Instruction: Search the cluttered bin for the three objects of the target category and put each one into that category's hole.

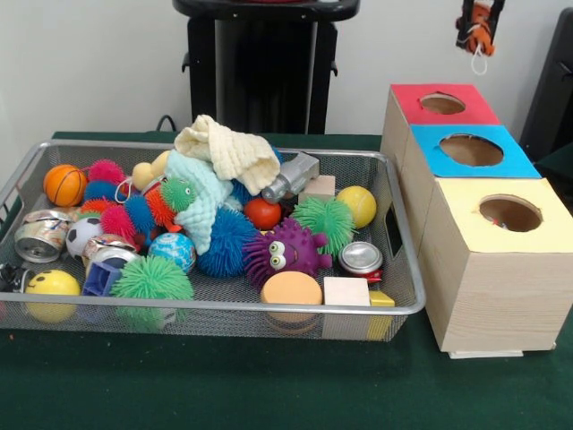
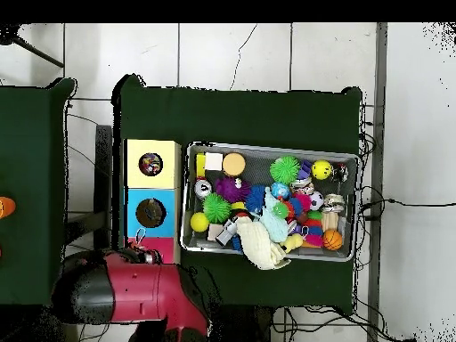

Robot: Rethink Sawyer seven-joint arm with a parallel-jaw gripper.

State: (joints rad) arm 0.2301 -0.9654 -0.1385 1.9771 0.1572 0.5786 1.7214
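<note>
My gripper (image 1: 479,31) hangs high at the top right, above and behind the red-topped box (image 1: 442,103). It is shut on a small orange toy (image 1: 481,32) with a white string loop dangling below. Seen from overhead, the red arm (image 2: 134,289) covers part of the red box (image 2: 153,246), and the white loop (image 2: 138,239) shows there. The blue box hole (image 1: 472,150) and yellow box hole (image 1: 510,212) stand in a row nearer the camera. The wire bin (image 1: 224,307) holds spiky balls, a purple spiky monster (image 1: 286,251), cans, balls, blocks and cloths.
Small coloured things lie inside the yellow box's hole (image 2: 150,164). A cream cloth (image 1: 228,152) is heaped high at the bin's back. A silver can (image 1: 361,258) and a wooden block (image 1: 346,292) lie near the bin's right front corner. A second green table (image 2: 31,191) stands beside the boxes.
</note>
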